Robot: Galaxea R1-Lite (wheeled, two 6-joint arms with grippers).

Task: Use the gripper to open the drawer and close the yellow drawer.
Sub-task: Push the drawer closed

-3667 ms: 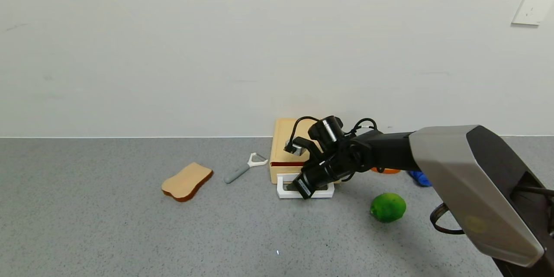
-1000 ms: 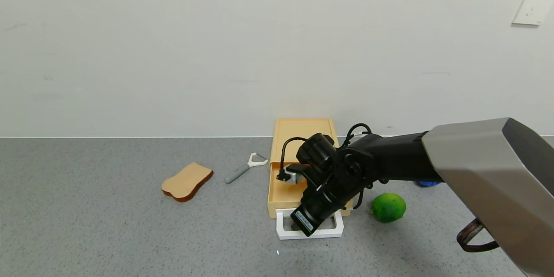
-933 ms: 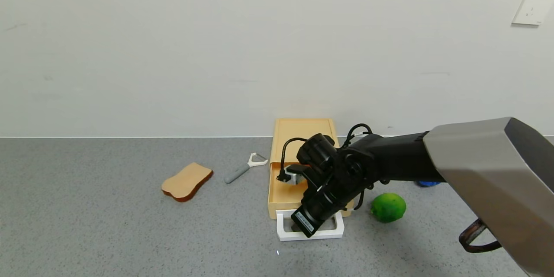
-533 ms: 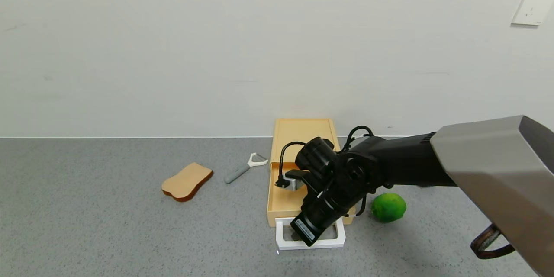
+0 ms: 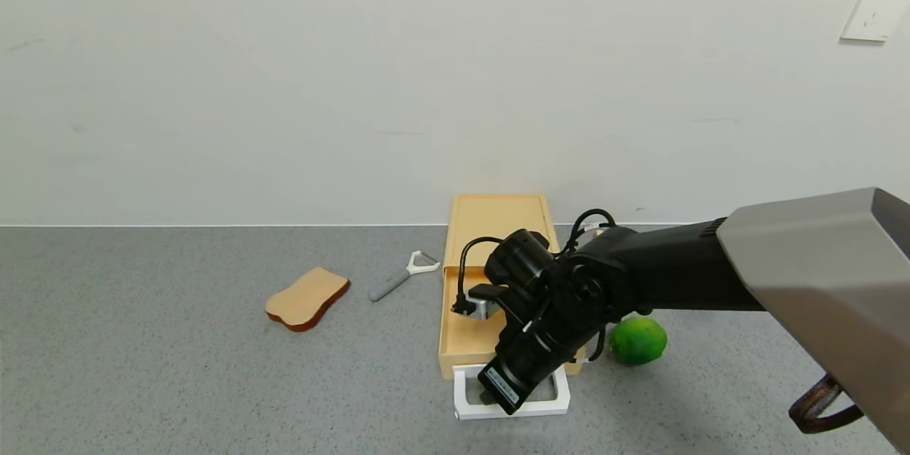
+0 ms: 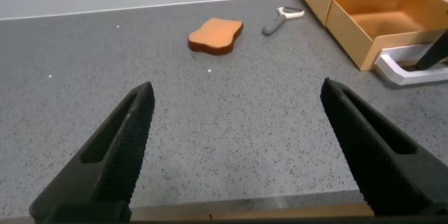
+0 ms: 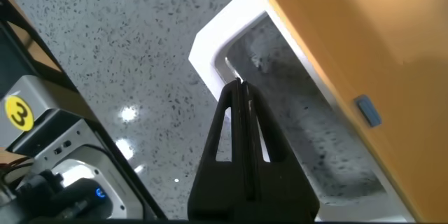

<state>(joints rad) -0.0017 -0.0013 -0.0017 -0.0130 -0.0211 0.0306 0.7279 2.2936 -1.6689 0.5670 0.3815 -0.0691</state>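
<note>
The pale yellow drawer (image 5: 498, 219) stands against the back wall, and its tray (image 5: 463, 333) is slid out towards me. Its white loop handle (image 5: 462, 398) lies at the tray's front. My right gripper (image 5: 493, 398) is shut, its fingers pressed together, with the tips down inside the loop against the handle's front bar. In the right wrist view the shut gripper (image 7: 240, 89) meets the white handle (image 7: 210, 47), with the yellow tray front (image 7: 350, 28) beyond. My left gripper (image 6: 238, 140) is open and empty, well above the table, far from the drawer (image 6: 378, 14).
A green lime (image 5: 638, 341) lies just right of the open tray, close to my right arm. A bread slice (image 5: 307, 297) and a grey-handled peeler (image 5: 398, 277) lie left of the drawer. The wall stands right behind the drawer unit.
My right gripper has moved towards the table's front with the handle. The tray has slid farther out of the drawer unit. The left arm has not moved.
</note>
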